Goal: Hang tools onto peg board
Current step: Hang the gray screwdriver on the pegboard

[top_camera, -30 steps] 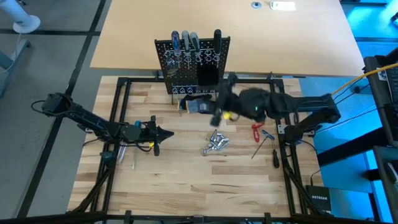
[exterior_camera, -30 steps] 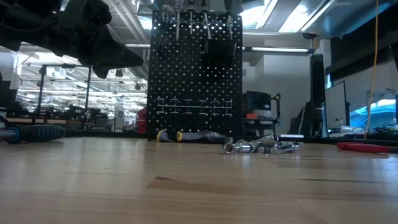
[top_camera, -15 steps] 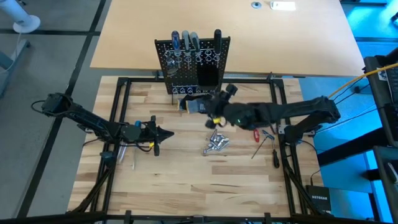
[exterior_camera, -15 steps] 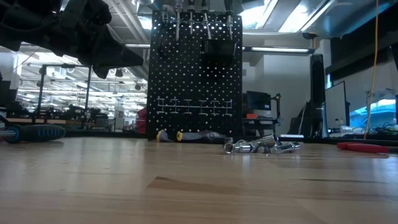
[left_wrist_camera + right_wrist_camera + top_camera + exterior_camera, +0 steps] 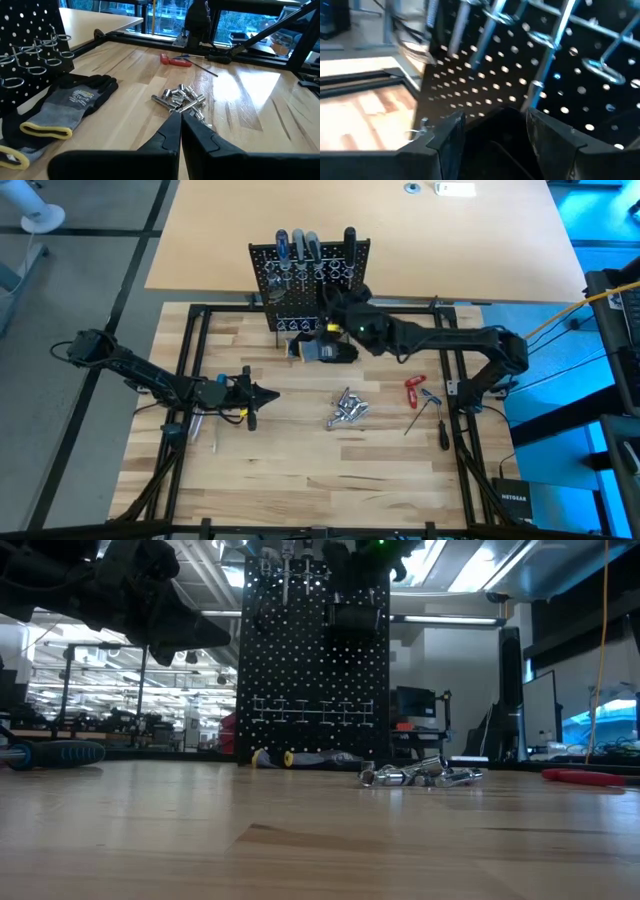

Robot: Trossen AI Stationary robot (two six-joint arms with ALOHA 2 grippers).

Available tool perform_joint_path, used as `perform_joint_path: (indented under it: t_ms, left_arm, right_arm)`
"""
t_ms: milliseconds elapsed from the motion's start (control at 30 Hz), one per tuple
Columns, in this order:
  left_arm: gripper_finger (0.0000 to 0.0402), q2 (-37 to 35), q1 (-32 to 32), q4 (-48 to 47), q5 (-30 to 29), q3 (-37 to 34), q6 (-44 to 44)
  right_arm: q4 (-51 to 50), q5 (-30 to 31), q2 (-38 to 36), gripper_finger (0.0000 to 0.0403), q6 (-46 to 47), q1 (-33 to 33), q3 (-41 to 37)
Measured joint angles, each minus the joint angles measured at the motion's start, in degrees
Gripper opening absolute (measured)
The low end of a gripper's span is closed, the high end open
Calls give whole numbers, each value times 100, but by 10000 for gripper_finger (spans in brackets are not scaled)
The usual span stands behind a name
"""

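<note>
The right gripper (image 5: 338, 308) is reaching up against the front of the peg board (image 5: 268, 275), its arm stretching across from the table's right side; in the right wrist view its two fingers (image 5: 447, 135) are standing wide apart with nothing between them, facing the perforated black panel (image 5: 485, 75) and what is probably the black bin, though that view is too blurred to be sure. The peg board is standing upright at the far edge of the work table (image 5: 290, 470), with several screwdrivers (image 5: 297, 245) already sitting in its top row of rings, handles up. The left gripper (image 5: 262, 394) is hanging above the table's left part, well apart from the board, its fingers (image 5: 172, 132) pressed together and holding nothing. A heap of small silver metal pieces (image 5: 346, 408) is lying near the middle of the table, and in the left wrist view it is sitting just beyond the closed fingertips. A red-handled tool (image 5: 412, 389) and a thin dark screwdriver (image 5: 440, 420) are lying on the right side, while a blue-handled screwdriver (image 5: 55, 752) is resting on the left. A grey glove (image 5: 67, 102) with a yellow cuff is lying at the board's foot.
</note>
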Motion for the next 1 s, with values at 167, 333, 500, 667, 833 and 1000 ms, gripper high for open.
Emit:
perform_joint_path:
  t_ms: [167,333,500,667,833,1000]
  left_arm:
    - [4,2,2,1,-1,0,3]
    - [4,0,2,2,0,0,15]
    - [4,2,4,1,-2,0,22]
    - [4,0,6,3,-2,0,20]
    - [4,0,6,-1,-2,0,21]
    - [4,0,6,-8,-2,0,9]
  right_arm:
    - [261,-1,76,209,25,-272,-2]
    - [516,-306,76,209,34,-409,-2]
    - [705,-458,135,209,37,-446,1]
    - [816,-612,275,209,33,-435,-7]
    - [1040,-848,333,209,31,-431,-2]
    - [975,-714,334,209,17,-431,-2]
